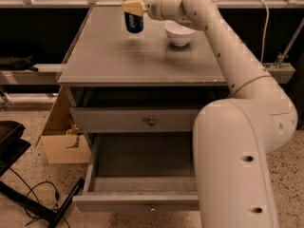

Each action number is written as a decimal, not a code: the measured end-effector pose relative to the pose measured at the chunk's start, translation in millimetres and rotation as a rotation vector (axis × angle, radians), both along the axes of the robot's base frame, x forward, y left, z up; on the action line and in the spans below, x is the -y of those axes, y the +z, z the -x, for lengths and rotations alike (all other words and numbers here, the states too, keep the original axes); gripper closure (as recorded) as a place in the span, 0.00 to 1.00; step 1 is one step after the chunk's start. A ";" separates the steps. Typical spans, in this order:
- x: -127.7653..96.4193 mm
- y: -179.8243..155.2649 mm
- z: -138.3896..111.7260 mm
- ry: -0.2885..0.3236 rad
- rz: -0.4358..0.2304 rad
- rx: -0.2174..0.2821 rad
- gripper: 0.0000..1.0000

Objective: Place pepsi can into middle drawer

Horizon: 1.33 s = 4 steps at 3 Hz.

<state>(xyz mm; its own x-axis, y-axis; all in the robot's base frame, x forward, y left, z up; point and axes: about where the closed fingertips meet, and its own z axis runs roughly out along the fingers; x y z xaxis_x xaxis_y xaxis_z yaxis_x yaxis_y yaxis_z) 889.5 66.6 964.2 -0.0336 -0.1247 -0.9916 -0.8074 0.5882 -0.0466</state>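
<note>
Cables and black stand [19,194]: on the speckled floor at the near left, beside the cabinet.
Cardboard box [64,144]: on the floor, against the cabinet's left side, its flap leaning up along the cabinet.
Cabinet top [142,63]: flat grey surface carrying the bowl.
Pepsi can [135,23]: upright, dark blue, at the far part of the top and left of centre. It is gripped at its upper end and looks raised just clear of the surface, with a faint shadow beneath.
Gripper [133,7]: over the far left-centre of the top, its tan fingers closed narrowly around the upper end of the pepsi can.
Upper drawer [118,120]: pushed in, with a round knob [151,122] at its middle.
Middle drawer [142,158]: pulled out toward the near side, its tray open below the upper drawer.
White bowl [179,32]: on the top, just right of the can, not touching it.
Arm [228,56]: white, reaching from the near right across to the far left.
Robot body [237,165]: large and white, covering the drawer's right end.
</note>
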 end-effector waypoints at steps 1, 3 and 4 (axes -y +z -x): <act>19.1 30.5 37.1 0.010 -0.023 0.036 1.00; 66.2 56.8 129.4 -0.029 -0.089 0.049 1.00; 77.0 30.5 179.8 -0.029 -0.102 0.021 1.00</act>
